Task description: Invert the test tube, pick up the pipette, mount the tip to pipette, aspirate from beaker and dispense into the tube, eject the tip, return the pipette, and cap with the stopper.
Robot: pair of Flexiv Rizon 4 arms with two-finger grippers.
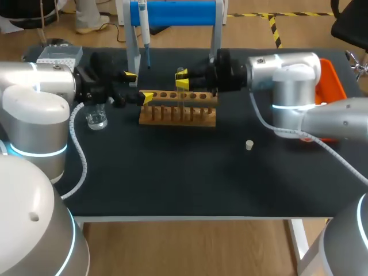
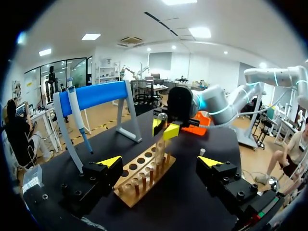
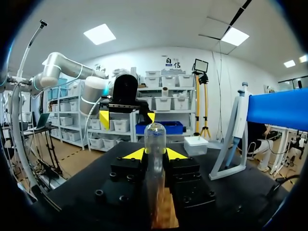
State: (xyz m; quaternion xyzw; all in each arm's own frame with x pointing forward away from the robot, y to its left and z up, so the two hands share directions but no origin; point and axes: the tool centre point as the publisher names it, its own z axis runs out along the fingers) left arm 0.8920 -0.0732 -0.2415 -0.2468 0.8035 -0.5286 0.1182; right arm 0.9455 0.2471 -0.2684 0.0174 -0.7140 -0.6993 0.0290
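Observation:
A clear test tube (image 3: 155,144) stands upright over the wooden rack (image 1: 178,107), its rounded end up. My right gripper (image 3: 155,154) is shut on the tube, both yellow tips pressing its sides; it also shows in the head view (image 1: 182,80). My left gripper (image 2: 160,161) is open at the rack's left end (image 1: 139,86), facing the right gripper (image 2: 163,129). The pipette (image 1: 145,31) hangs on the blue stand (image 1: 172,12). A glass beaker (image 1: 96,119) sits under my left arm. The small stopper (image 1: 249,145) lies on the mat to the right of the rack.
A clear tip box (image 1: 59,56) sits at the table's back left corner. At the right edge, behind my right arm, lies an orange tray (image 1: 333,80). The black mat (image 1: 184,178) stretches in front of the rack.

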